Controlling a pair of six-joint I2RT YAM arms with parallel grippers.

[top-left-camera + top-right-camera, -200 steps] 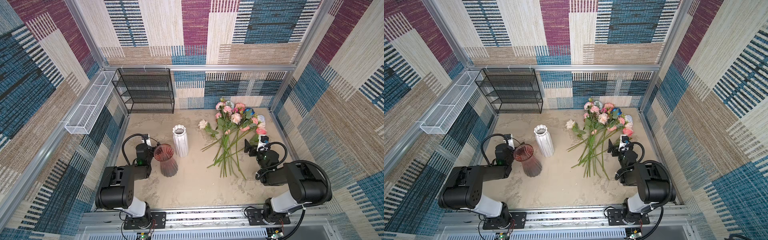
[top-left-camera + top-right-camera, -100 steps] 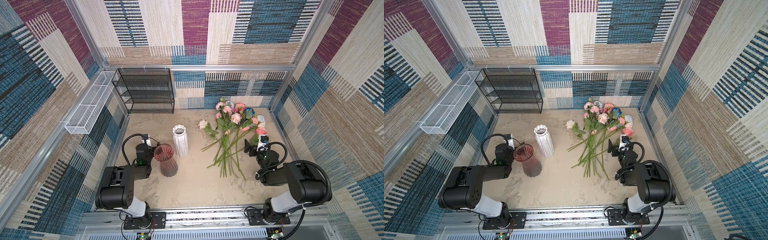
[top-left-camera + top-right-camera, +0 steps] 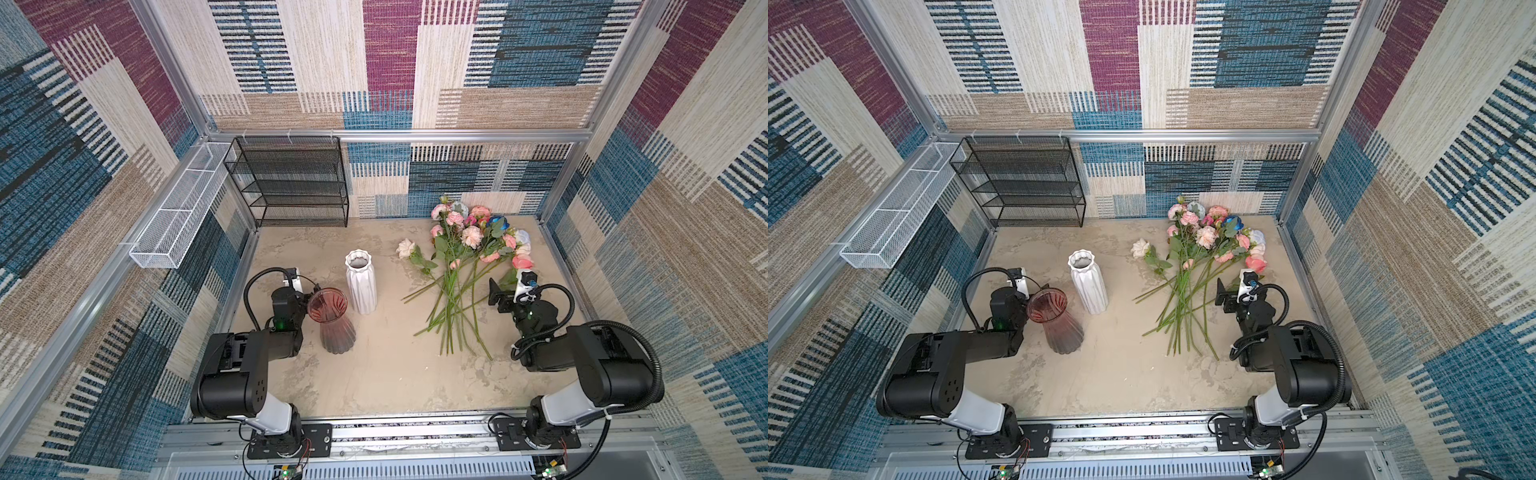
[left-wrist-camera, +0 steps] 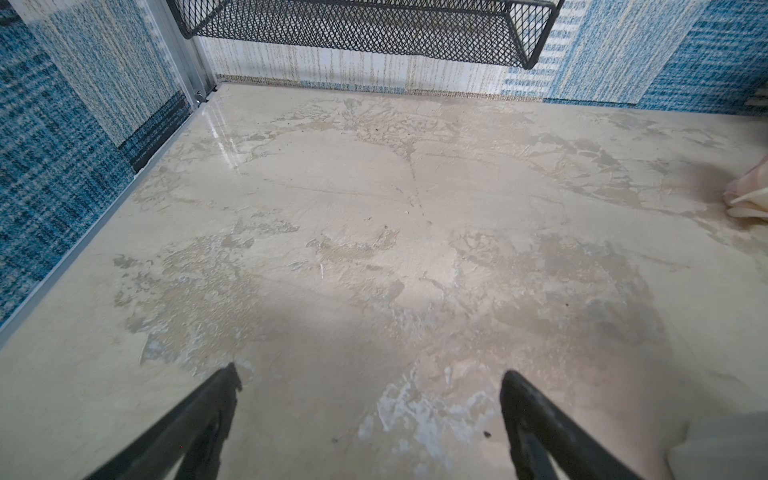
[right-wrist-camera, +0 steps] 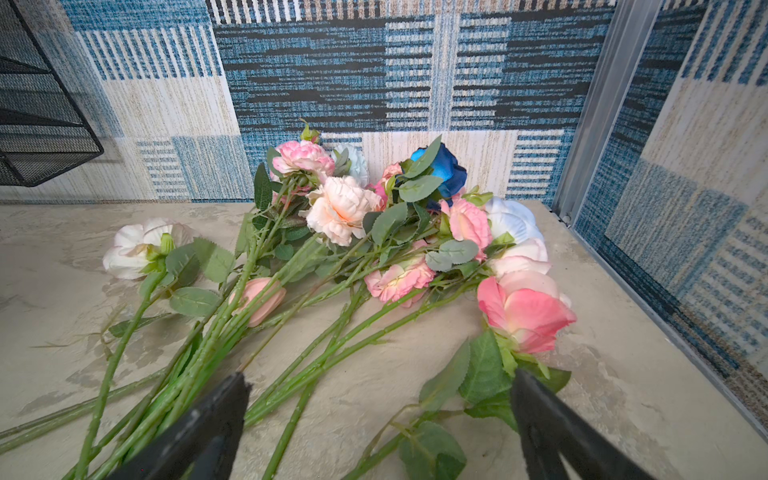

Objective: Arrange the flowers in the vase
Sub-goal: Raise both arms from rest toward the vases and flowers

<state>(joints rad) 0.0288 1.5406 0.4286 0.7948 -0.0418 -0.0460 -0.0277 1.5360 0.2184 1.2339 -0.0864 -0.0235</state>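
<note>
Pink, white and blue flowers (image 3: 471, 237) are lying piled far right, green stems fanning near; left fingers (image 4: 199, 419) and right fingers (image 5: 208, 419) are gaping wide.

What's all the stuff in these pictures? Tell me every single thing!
flowers: about a dozen; mostly pink, some white and pale blue, one deep blue, green stems; lying in a heap on the right of the table.
white vase: one; white, ribbed; upright mid-table, no flowers in it.
glass vase: one; see-through reddish pink; upright beside the white vase, near the left arm.
shelf: one; black mesh; against the back wall.
basket: one; white wire; on the left wall.
table: one; beige, mottled.
left gripper: one; black; open over bare table, holding nothing.
right gripper: one; black; open by the flower stems, holding nothing.
</note>
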